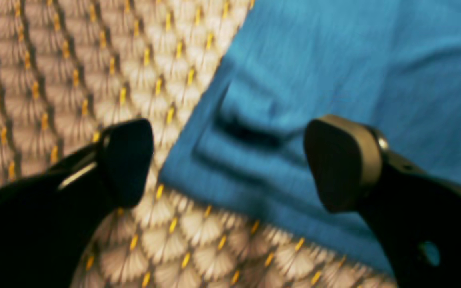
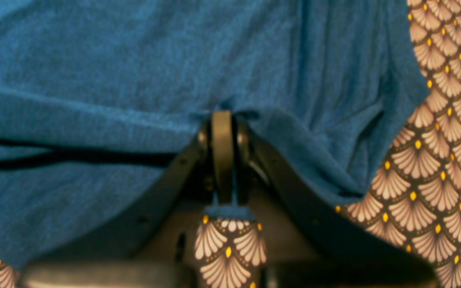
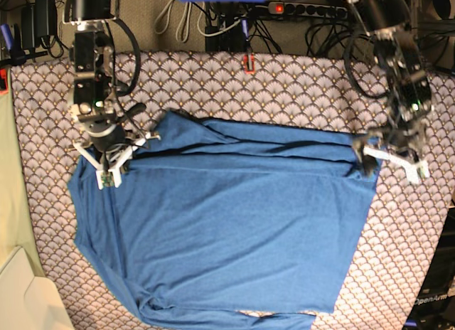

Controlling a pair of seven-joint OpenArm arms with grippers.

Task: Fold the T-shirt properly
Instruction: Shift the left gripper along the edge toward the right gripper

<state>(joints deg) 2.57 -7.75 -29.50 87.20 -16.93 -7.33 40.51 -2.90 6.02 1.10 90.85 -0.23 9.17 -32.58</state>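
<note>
Your left gripper (image 1: 230, 164) hangs with its jaws spread wide over a rumpled corner of the blue T-shirt (image 1: 334, 72), nothing pinched between them. The scallop-patterned cloth (image 1: 54, 60) shows beside and below that corner.

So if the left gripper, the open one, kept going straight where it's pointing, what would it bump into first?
Probably the T-shirt. The left gripper points down at the shirt's corner, its jaws wide apart on either side of it. One finger looks set over the patterned cloth, but depth is hard to judge.
</note>
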